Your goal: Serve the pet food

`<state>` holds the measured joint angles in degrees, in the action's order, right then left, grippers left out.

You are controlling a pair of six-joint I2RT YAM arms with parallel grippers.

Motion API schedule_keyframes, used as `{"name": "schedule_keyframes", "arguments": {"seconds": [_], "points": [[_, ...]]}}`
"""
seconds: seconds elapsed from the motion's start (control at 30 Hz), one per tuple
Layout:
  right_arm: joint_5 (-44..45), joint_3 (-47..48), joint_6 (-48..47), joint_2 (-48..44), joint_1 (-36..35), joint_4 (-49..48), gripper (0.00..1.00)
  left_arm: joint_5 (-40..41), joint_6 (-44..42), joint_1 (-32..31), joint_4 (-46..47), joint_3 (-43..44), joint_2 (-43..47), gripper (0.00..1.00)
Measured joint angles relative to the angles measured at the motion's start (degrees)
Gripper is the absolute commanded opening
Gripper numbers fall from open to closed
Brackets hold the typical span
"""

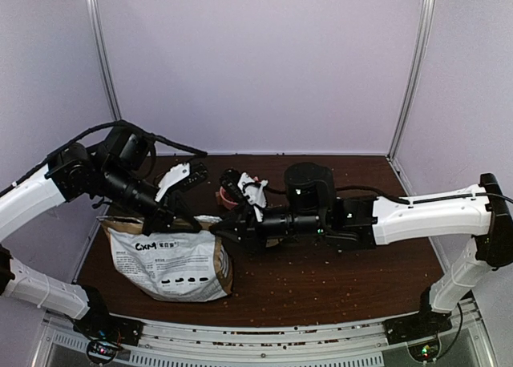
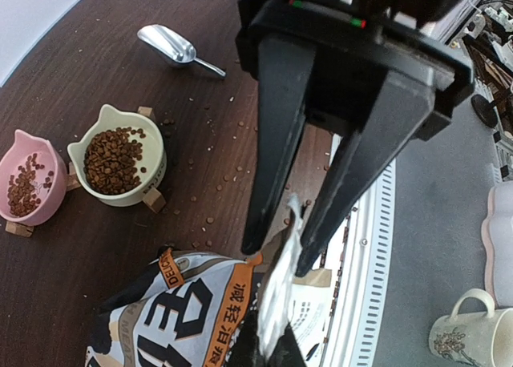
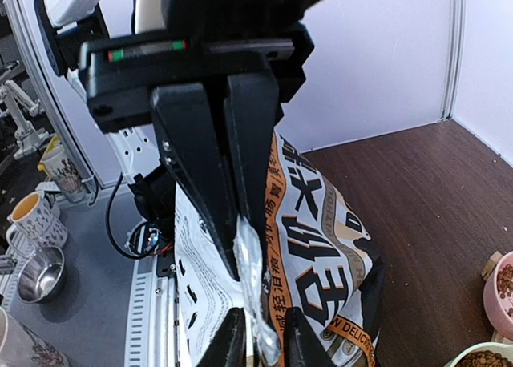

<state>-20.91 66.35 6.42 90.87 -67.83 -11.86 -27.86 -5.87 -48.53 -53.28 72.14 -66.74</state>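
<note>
The pet food [image 2: 112,159] fills a cream cat-ear bowl [image 2: 154,143], and more lies in a pink bowl [image 2: 48,168] beside it. Loose pellets dot the brown table. The printed bag [image 1: 168,259] stands at the front left. My left gripper [image 2: 280,251] is shut on the bag's crinkled white top seam [image 2: 276,295]. My right gripper [image 3: 240,251] is opening at the same seam a little further along. In the top view the left gripper [image 1: 192,221] and the right gripper [image 1: 218,232] meet above the bag's top edge. Arms hide most of the bowls there.
A silver scoop [image 2: 172,46] lies on the table beyond the bowls. Off the table's near edge [image 2: 365,247] stand a mug [image 2: 469,331], more mugs [image 3: 32,219] and a metal bowl [image 3: 40,275]. The pink bowl [image 3: 503,283] sits right of the bag.
</note>
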Motion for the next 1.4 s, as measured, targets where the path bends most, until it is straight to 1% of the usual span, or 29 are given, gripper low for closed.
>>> {"name": "schedule_keyframes", "arguments": {"seconds": [0.23, 0.43, 0.57, 0.67, 0.77, 0.83, 0.9, 1.0, 1.1, 1.17, 1.27, 1.3, 1.4], "points": [[-0.02, -0.02, 0.02, -1.81, 0.09, -1.81, 0.22, 0.02, 0.00, 0.00, -0.04, 0.00, 0.04, 0.00], [-0.68, 0.02, 0.17, -1.36, 0.11, -1.70, 0.26, 0.02, 0.04, 0.00, -0.04, 0.00, 0.04, 0.00], [-1.14, 0.04, 0.33, -0.70, 0.11, -1.68, 0.24, 0.02, 0.04, 0.00, -0.04, 0.00, 0.04, 0.00], [-1.20, 0.04, 0.46, -0.13, 0.11, -1.57, 0.19, 0.02, 0.04, 0.00, -0.04, 0.00, 0.07, 0.00], [-1.33, 0.04, 0.48, 0.22, 0.11, -1.46, 0.00, 0.02, 0.04, -0.02, -0.04, 0.00, 0.11, 0.00], [-1.42, 0.09, 1.14, 0.35, 0.17, -1.46, 0.00, 0.04, 0.04, -0.02, -0.13, 0.00, 0.11, 0.00], [-1.62, 0.15, 1.09, 0.37, 0.26, -1.49, 0.00, 0.04, 0.09, 0.00, -0.11, 0.00, 0.11, 0.14], [-1.66, 0.15, 1.09, 0.37, 0.35, -1.68, 0.00, -0.09, 0.24, -0.02, 0.24, 0.00, 0.09, 0.28], [-1.66, 0.15, 1.09, 0.37, 0.35, -1.90, 0.00, -0.26, 0.35, -0.02, 0.70, 0.04, -0.24, 0.32], [-1.79, 0.15, 1.09, 0.37, 0.35, -1.90, 0.00, -0.33, 0.39, -0.02, 0.79, 0.42, -0.90, 0.30], [-1.84, 0.15, 1.09, 0.37, 0.35, -1.86, 0.00, -0.59, 0.35, -0.07, 0.98, 0.79, -1.92, 0.25], [-1.84, 0.15, 1.09, 0.37, 0.35, -1.81, 0.00, -0.72, 0.35, -0.07, 0.96, 0.87, -2.16, 0.22], [-1.77, 0.15, 1.09, 0.37, 0.37, -1.79, 0.00, -1.25, 0.11, -0.11, 0.76, 1.44, -2.62, 0.05]]}}
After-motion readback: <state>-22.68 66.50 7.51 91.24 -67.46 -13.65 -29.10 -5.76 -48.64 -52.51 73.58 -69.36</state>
